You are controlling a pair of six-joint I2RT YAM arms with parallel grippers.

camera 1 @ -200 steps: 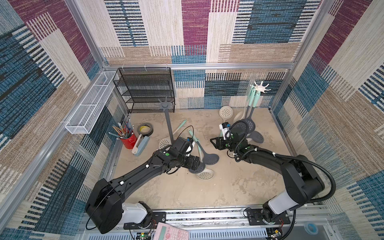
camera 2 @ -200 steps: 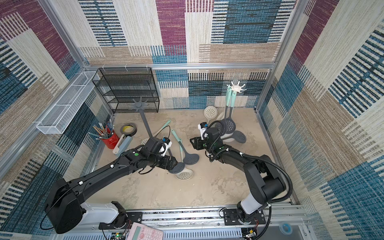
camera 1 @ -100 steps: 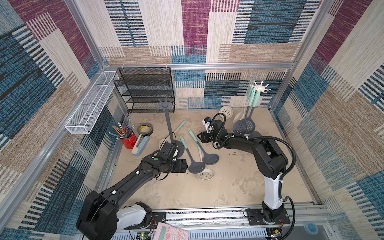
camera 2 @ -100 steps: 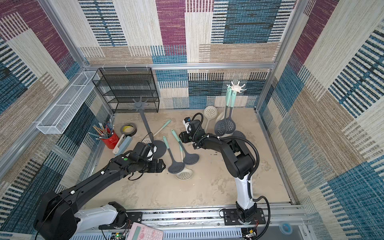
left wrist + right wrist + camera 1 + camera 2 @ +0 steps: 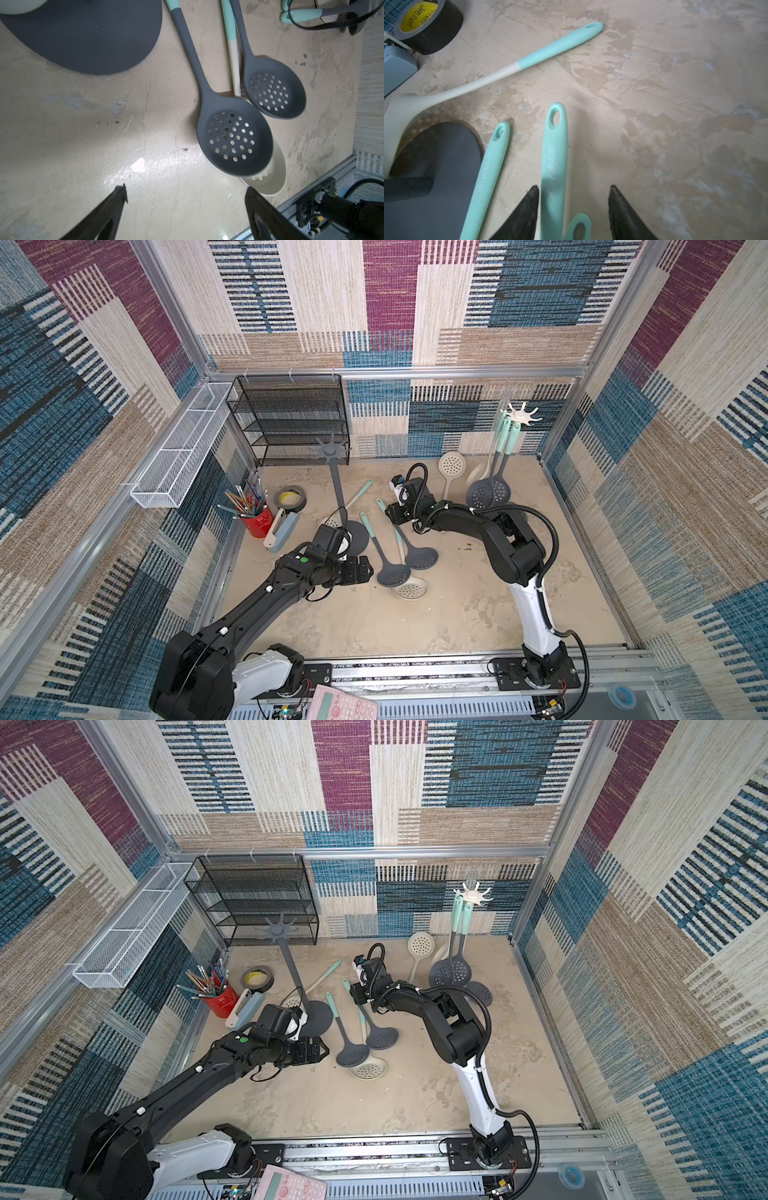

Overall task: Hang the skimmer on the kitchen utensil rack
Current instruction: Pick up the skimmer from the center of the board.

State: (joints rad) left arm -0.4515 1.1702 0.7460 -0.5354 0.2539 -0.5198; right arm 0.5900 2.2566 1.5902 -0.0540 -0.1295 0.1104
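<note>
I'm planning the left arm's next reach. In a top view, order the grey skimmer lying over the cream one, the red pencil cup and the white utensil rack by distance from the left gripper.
From the left gripper, in a top view:
1. Grey skimmer: its head lies just beyond the open fingers.
2. Red pencil cup: by the left wall.
3. White utensil rack: back right corner.

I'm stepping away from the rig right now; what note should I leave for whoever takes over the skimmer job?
Left claw: open, empty, over the floor by the heads of the pile.
Right claw: open, astride a mint handle in the pile, not closed on it.
Things: pile of three skimmers on the floor; cream skimmer by the grey rack; second cream skimmer near the white rack.
Done: hung skimmers on the white rack; grey rack bare.
Left: probably close on the handle, lift, hang it; then the rest.
</note>
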